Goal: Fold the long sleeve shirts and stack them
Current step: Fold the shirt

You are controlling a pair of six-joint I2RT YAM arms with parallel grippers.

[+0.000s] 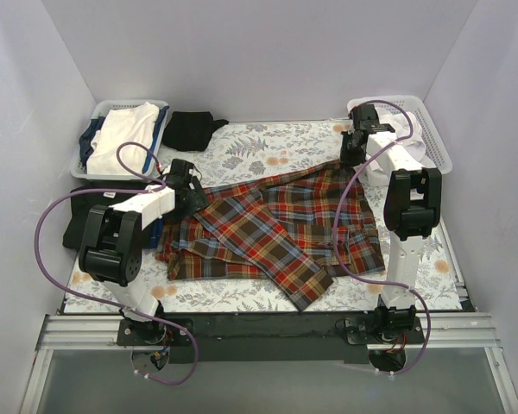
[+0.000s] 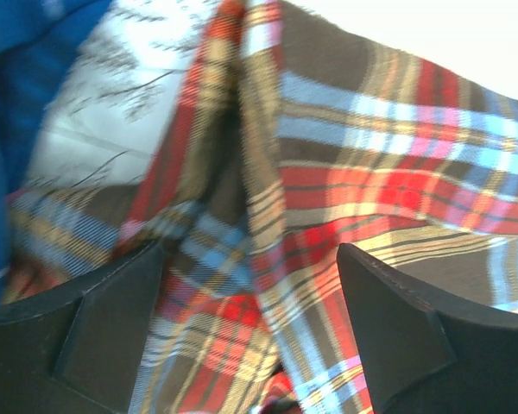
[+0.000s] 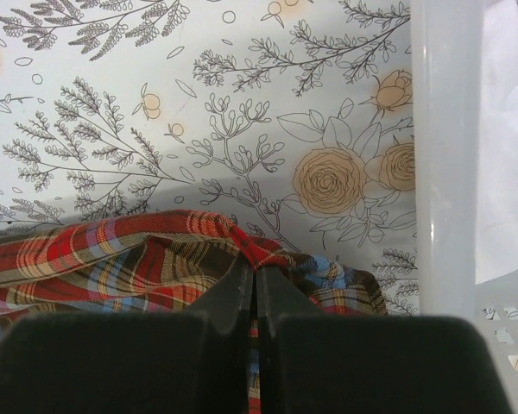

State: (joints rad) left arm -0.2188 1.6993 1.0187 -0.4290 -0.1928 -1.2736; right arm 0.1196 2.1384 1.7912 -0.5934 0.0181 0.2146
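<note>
Floral table [image 1: 268, 147], plaid shirt [image 1: 268, 228] part-folded, nothing stacked; my right gripper [image 3: 255, 272] pinches its edge, left gripper [image 2: 250, 259] gapes empty, cloth beneath its fingers [image 2: 397, 328]

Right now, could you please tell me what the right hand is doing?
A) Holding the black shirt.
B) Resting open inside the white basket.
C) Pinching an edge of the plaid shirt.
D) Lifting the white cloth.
C: the right wrist view shows the right hand closed on a raised edge of the plaid shirt, just beside the wall of the white basket.
</note>
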